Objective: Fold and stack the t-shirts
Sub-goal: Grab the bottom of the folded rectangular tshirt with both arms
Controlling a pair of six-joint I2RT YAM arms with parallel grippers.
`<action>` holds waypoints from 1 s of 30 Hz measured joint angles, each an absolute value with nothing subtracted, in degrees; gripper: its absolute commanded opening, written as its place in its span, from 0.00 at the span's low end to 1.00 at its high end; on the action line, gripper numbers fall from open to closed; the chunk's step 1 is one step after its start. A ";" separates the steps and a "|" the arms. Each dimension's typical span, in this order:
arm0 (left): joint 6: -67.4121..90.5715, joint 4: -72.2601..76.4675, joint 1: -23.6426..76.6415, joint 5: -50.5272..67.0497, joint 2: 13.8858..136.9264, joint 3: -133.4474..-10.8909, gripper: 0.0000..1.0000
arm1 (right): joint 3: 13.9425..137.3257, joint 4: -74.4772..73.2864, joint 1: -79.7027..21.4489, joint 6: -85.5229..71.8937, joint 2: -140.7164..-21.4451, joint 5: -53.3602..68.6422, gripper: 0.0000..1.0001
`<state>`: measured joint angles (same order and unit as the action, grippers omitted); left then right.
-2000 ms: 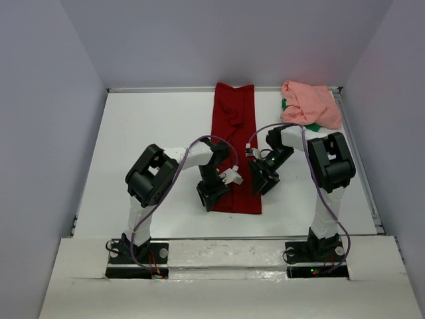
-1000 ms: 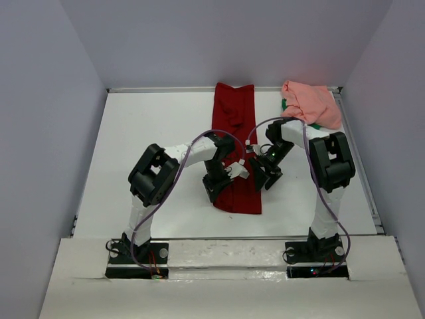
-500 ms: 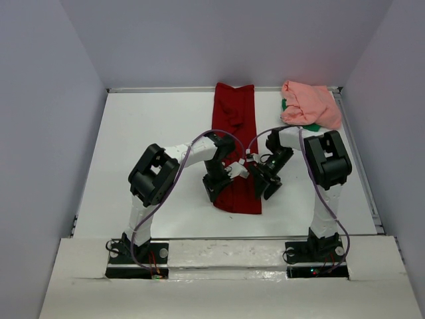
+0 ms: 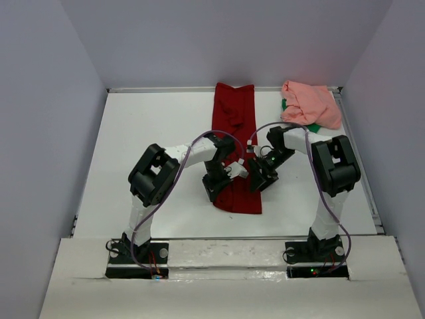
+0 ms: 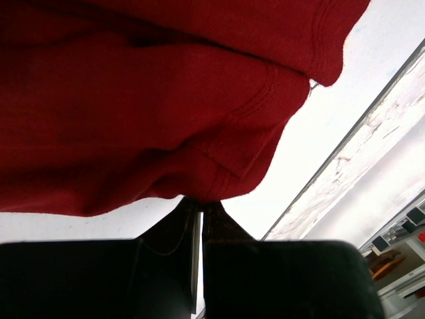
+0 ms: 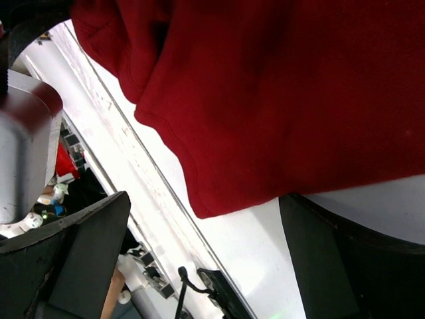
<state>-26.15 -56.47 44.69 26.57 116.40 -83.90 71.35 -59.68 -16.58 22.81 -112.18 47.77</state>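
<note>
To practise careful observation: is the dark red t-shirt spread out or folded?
Folded lengthwise: the dark red t-shirt lies as a narrow strip, no sleeves showing.

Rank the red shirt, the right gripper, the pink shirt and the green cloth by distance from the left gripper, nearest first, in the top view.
1. Red shirt: its near edge is pinched in the left gripper.
2. Right gripper: just across the shirt, on the right.
3. Pink shirt and green cloth: one pile in the far right corner, too close to call.
</note>
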 measured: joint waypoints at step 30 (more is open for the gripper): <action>-20.23 -55.81 43.62 14.92 112.95 -86.17 0.99 | 90.67 -57.25 -16.75 14.85 -110.96 29.78 1.00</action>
<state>-20.23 -55.81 43.62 14.92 112.95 -86.17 90.67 -57.25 -16.75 14.85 -110.96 29.78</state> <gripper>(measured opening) 0.989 0.995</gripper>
